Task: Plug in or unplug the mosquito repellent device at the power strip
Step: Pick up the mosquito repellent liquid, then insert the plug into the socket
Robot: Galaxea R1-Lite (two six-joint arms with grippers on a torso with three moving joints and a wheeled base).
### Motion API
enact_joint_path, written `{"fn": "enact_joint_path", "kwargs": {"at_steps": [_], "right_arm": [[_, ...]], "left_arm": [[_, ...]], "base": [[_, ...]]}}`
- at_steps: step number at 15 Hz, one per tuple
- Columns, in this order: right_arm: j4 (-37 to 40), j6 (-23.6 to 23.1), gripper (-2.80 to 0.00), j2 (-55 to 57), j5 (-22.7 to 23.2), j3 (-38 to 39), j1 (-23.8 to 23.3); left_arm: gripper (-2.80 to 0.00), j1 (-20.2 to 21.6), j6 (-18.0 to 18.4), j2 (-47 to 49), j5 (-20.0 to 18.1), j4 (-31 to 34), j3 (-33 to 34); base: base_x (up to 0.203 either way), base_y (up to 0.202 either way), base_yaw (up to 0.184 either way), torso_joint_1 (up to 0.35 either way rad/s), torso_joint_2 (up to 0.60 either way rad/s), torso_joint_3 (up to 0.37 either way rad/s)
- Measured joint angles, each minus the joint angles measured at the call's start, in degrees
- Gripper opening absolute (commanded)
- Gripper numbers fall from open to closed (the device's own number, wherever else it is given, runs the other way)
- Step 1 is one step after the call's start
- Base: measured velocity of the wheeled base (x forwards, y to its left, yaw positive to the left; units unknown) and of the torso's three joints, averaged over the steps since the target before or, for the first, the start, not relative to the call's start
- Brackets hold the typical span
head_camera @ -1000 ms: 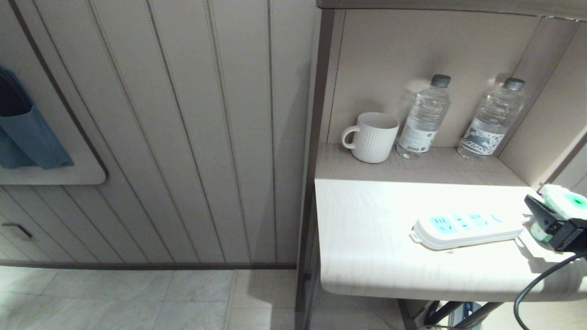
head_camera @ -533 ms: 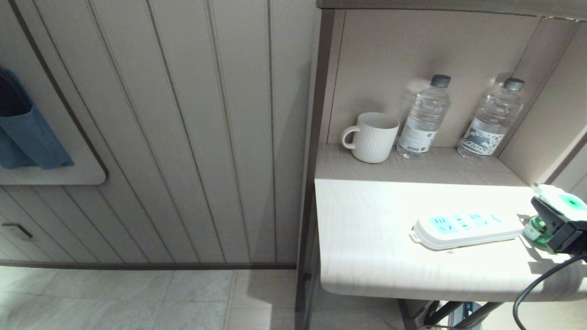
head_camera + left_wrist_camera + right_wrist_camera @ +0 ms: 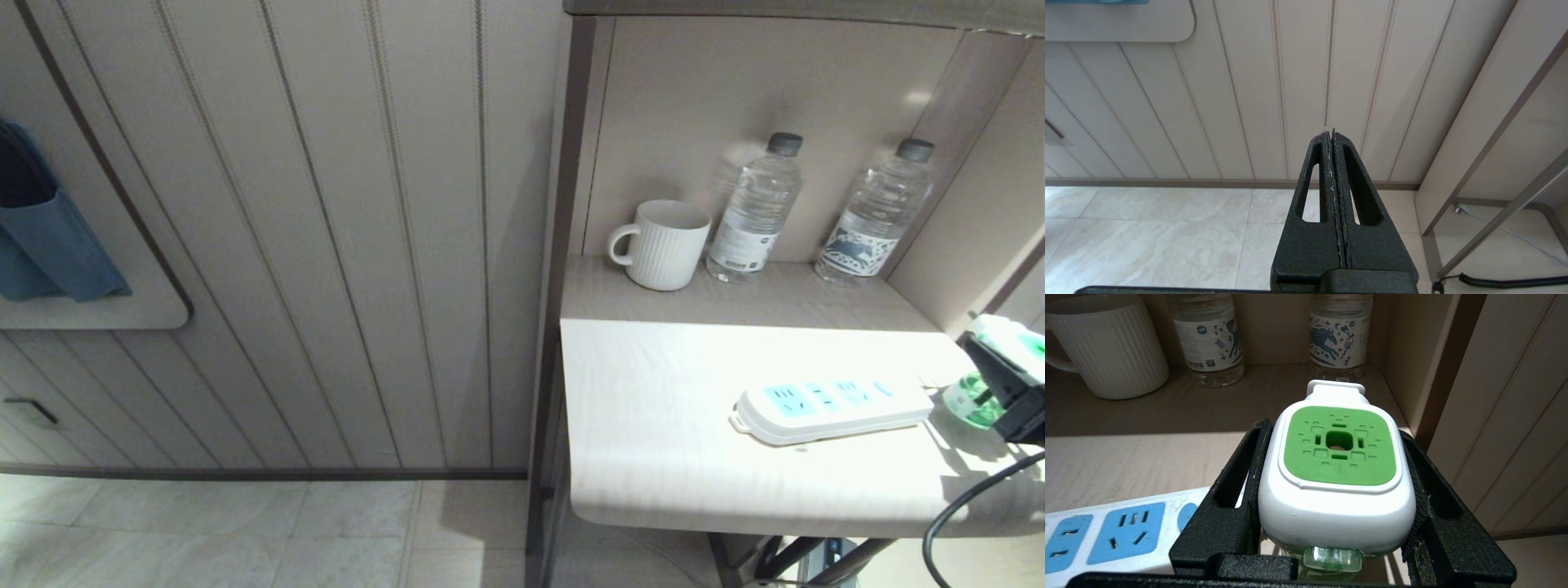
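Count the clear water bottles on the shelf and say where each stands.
2. One water bottle stands right beside the white mug; the other water bottle stands farther right, near the shelf's back corner. None looks hidden.

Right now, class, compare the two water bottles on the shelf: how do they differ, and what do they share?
The left bottle stands beside the white mug; the right bottle stands in the shelf's corner, away from the mug. The left bottle shows a barcode on its label; the right bottle shows a horse picture. Both are clear, upright and dark-capped, with white and blue labels.
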Motion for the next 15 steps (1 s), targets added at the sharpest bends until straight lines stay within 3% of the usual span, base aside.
{"fn": "enact_joint_path", "kwargs": {"at_steps": [3, 7, 15], "right_arm": [[11.6, 0.5, -2.8, -7.6, -0.1, -2.7, 0.1], [35.1, 1.0, -2.8, -20.1, -0.1, -10.3, 0.1], [92.2, 2.3, -2.8, -34.4, 0.3, -41.6, 0.4]], "left_arm": [[-2.8, 0.0, 0.0, 0.0, 0.0, 0.0, 0.0], [-2.8, 0.0, 0.0, 0.0, 0.0, 0.0, 0.0], [-2.8, 0.0, 0.0, 0.0, 0.0, 0.0, 0.0]], "base": [[0.0, 0.0, 0.0, 0.0, 0.0, 0.0], [0.0, 0.0, 0.0, 0.0, 0.0, 0.0], [0.0, 0.0, 0.0, 0.0, 0.0, 0.0]]}}
